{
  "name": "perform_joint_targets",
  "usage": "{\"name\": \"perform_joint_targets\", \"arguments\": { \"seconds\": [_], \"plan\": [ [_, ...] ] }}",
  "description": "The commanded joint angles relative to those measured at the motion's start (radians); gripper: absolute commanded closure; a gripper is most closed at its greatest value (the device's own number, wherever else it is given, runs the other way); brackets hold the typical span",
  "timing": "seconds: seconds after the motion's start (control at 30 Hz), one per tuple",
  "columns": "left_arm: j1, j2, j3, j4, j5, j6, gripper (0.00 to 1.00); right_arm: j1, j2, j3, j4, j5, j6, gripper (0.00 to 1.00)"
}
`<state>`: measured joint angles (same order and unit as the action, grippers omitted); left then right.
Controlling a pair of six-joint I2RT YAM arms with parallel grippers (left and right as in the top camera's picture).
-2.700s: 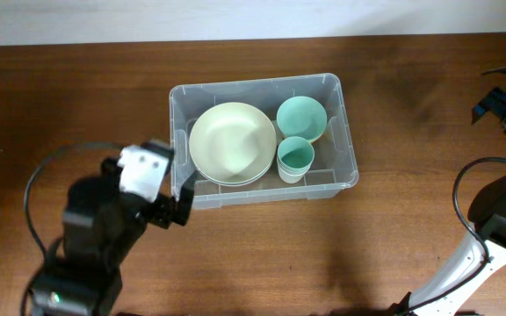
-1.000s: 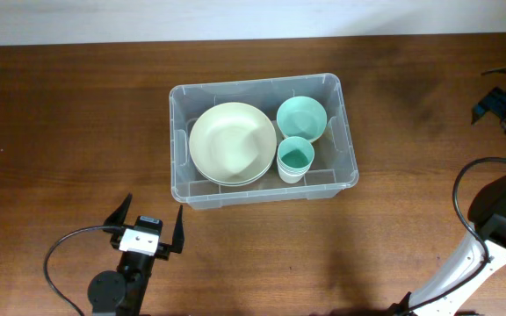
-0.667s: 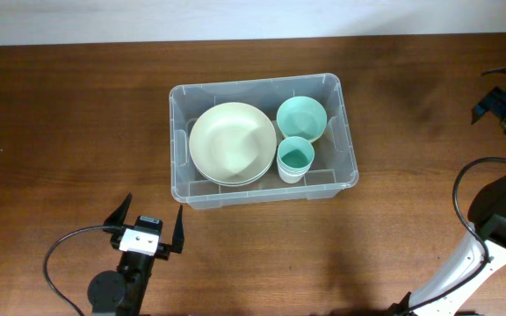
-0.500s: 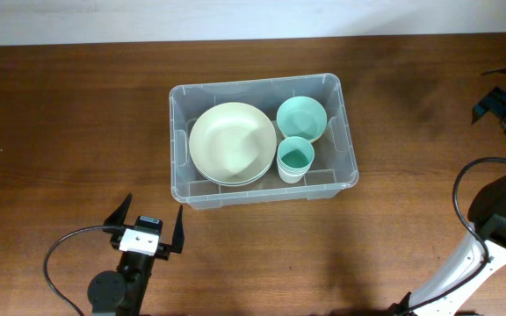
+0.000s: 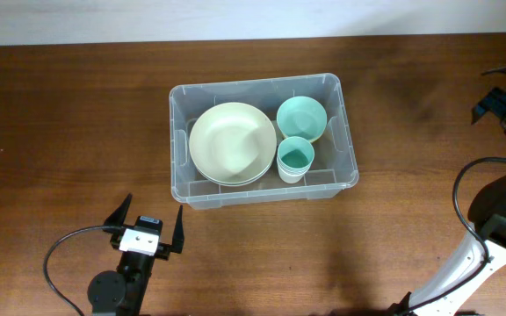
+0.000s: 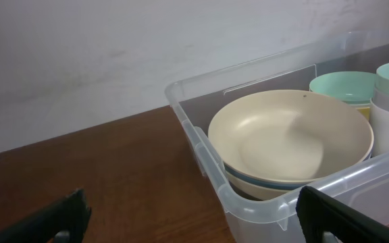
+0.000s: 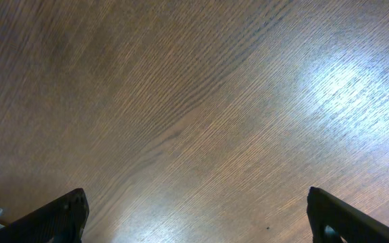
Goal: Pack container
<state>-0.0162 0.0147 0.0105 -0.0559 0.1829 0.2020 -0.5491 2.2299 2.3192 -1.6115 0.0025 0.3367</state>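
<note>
The container (image 5: 253, 85), a clear plastic bin, sits mid-table. Inside it lie stacked cream bowls (image 5: 233, 143), a teal bowl (image 5: 302, 118) and a teal-lined white cup (image 5: 295, 159). My left gripper (image 5: 152, 219) stands open near the table's front edge, below the bin's front-left corner and apart from it. In the left wrist view the container's corner (image 6: 201, 145) and the cream bowls (image 6: 289, 135) lie ahead of the open gripper (image 6: 194, 219), with nothing between the fingers. My right gripper (image 5: 505, 96) is at the far right edge; its wrist view shows the gripper (image 7: 198, 216) open over bare wood.
The right arm's white link and black cable (image 5: 481, 237) fill the lower right corner. A black cable (image 5: 64, 250) loops from the left arm at the front edge. A pale wall (image 5: 235, 17) runs along the table's back edge.
Since the earliest frame the left arm has drawn back from the bin's front-left corner to the table's front edge. Over the last second nothing has moved.
</note>
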Motion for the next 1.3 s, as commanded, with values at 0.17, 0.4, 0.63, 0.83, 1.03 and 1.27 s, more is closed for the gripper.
{"name": "perform_joint_targets", "arguments": {
  "seconds": [0.17,0.4,0.63,0.83,1.03,1.27],
  "plan": [
    [0.006,-0.010,-0.002,-0.008,-0.003,0.013,0.00,-0.001,-0.031,-0.003,0.001,0.002,0.005,0.01],
    [0.006,-0.009,-0.002,-0.008,-0.003,0.013,0.00,0.001,-0.024,-0.004,0.001,0.002,0.005,0.01],
    [0.006,-0.009,-0.002,-0.008,-0.003,0.013,0.00,0.009,-0.132,-0.004,0.001,0.002,0.005,0.01],
    [0.006,-0.009,-0.002,-0.008,-0.003,0.013,0.00,0.077,-0.330,-0.004,0.001,0.002,0.005,0.01],
    [0.006,-0.009,-0.002,-0.008,-0.003,0.013,0.00,0.261,-0.570,-0.083,0.013,0.006,0.005,0.01],
    [0.006,-0.009,-0.002,-0.008,-0.003,0.013,0.00,0.394,-0.950,-0.581,0.403,0.175,0.005,0.01]
  ]
}}
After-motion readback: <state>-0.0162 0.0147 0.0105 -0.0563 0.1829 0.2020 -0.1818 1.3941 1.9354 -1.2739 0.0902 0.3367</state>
